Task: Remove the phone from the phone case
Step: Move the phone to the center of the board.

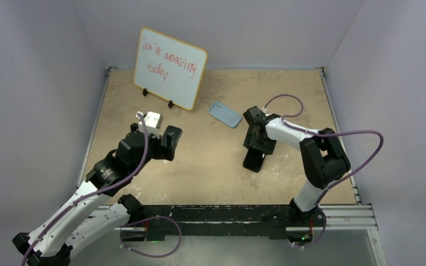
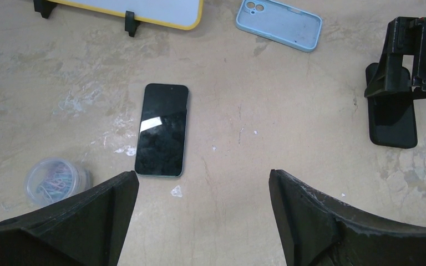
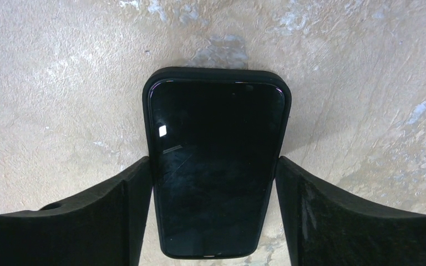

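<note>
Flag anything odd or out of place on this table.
Nothing spilled or broken. One oddity: a blue case lies empty, apart from a bare phone, while the right tool straddles a second, black-cased phone.

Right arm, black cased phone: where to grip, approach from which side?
Grip the black cased phone across its two long edges, about mid-length, coming straight down. It lies flat, screen up, on the table, so only its narrow width suits the right gripper, whose fingers flank those edges.
</note>
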Available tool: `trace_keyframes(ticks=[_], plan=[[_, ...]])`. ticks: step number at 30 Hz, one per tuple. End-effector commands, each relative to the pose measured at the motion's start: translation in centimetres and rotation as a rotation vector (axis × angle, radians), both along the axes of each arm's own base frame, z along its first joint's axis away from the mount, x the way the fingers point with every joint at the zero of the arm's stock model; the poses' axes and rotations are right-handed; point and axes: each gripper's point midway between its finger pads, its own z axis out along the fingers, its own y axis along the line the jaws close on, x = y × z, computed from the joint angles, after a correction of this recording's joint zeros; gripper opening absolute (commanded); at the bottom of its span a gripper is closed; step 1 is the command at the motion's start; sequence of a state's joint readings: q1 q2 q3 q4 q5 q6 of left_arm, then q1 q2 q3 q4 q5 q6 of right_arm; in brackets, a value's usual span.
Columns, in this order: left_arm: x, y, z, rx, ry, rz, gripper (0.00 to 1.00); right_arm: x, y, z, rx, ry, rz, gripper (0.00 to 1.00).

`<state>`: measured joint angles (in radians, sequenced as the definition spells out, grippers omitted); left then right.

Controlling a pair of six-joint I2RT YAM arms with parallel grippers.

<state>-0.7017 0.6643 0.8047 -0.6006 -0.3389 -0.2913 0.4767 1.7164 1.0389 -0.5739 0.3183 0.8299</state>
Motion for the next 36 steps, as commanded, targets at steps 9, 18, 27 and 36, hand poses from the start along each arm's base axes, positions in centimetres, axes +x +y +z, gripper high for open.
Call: trace_keyframes(ticks=[9,18,27,36], plan=[[0.5,0.8,0.2,0.024,-0.022,0.043,0.91,-0.7,0.7,0.4,-0.032,-0.029,0.100,0.62],[0.8,1.6,0.3,0.029,-0.030,0.087,0.91,0.0,7.5,3.2,-0.079,-0.080,0.417,0.60],[1.0,2.2,0.2,0.038,-0.028,0.119,0.91,0.0,16.0,4.2,-0.068,-0.083,0.764,0.62],[1.2,2.5,0.0,0.045,-0.022,0.136,0.91,0.3,21.4,3.4,-0.008,-0.110,0.946,0.62]])
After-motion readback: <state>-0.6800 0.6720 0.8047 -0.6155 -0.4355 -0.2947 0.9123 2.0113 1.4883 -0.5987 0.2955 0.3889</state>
